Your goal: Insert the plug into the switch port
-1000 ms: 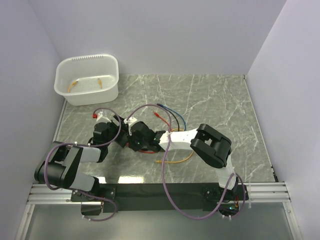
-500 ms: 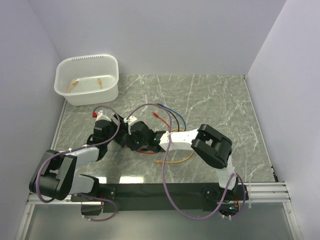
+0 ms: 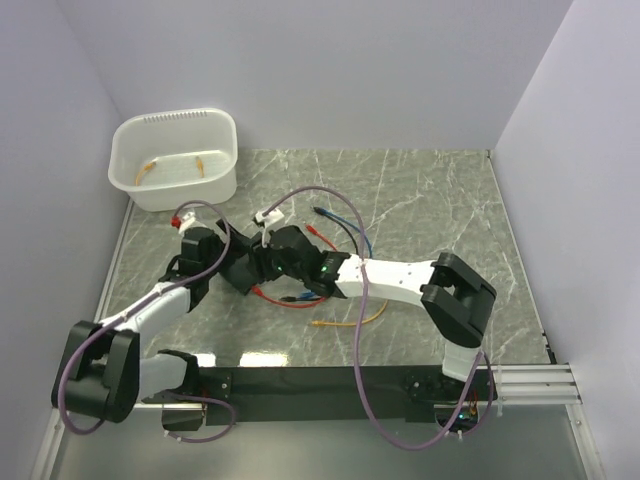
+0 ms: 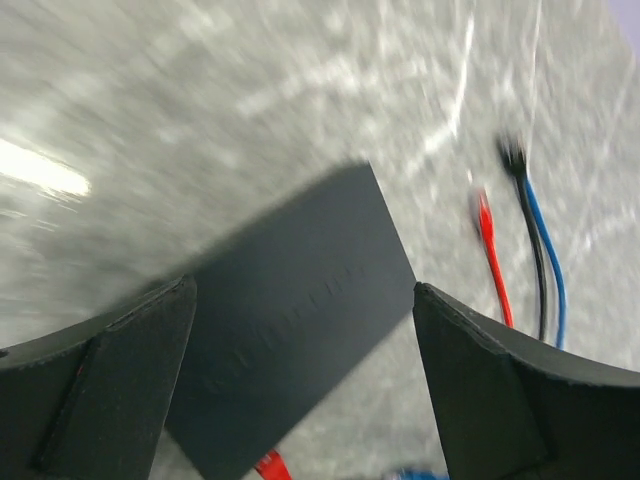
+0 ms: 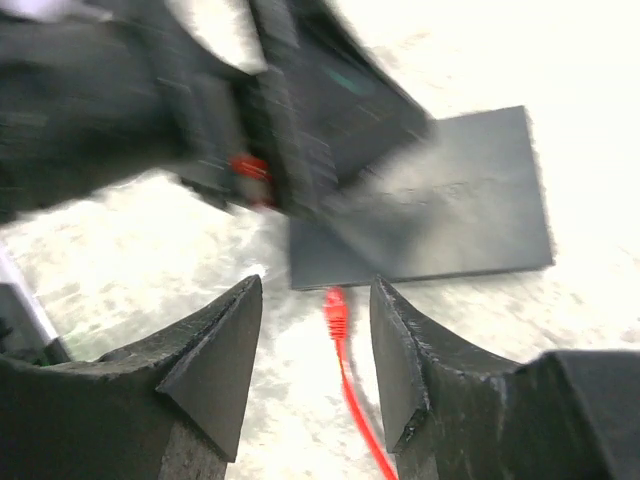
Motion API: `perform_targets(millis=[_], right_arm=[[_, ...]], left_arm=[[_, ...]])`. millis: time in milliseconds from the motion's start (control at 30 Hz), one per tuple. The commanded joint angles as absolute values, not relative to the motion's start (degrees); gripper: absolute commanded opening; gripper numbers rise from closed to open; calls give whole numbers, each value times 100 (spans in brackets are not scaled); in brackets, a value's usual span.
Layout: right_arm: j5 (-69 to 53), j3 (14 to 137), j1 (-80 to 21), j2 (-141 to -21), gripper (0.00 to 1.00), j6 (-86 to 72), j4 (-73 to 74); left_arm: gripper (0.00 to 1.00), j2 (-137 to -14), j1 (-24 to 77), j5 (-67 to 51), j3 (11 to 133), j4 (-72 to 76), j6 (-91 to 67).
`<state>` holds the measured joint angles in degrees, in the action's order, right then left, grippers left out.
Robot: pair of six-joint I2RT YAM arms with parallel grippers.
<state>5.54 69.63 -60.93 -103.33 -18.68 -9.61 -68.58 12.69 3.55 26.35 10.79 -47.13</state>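
The switch [image 4: 290, 340] is laid flat in the left half of the table [image 3: 430, 200]. From above it is mostly hidden by the left gripper [image 4: 302, 288] and the right gripper [image 5: 315, 285], both spread apart with nothing gripped. The red plug [image 5: 335, 310] is seen blurred, just beside its edge.

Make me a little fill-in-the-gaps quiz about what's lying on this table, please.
1. The flat box lying on the table is ___ in colour.
2. The cable whose plug lies between the fingers of the right hand is ___.
3. The white tub stands at the table's far ___ corner.
4. The left hand has its fingers wide ___, with the box showing between them.

Missing words: black; red; left; open.
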Motion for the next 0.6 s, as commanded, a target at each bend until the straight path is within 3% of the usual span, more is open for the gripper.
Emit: perform_targets(millis=[0, 300, 567], right_arm=[[835, 7136, -5758, -10230, 56, -1986, -633], [-200, 8470, -4440, -11335, 56, -2522, 193], [-1115, 9623, -4280, -12567, 56, -2926, 729]], left_arm=[[97, -6408, 1187, 1318, 2831, 799, -4404], [99, -4984, 994, 1196, 1697, 1493, -4948], [99, -4482, 949, 853, 1432, 1618, -4404]])
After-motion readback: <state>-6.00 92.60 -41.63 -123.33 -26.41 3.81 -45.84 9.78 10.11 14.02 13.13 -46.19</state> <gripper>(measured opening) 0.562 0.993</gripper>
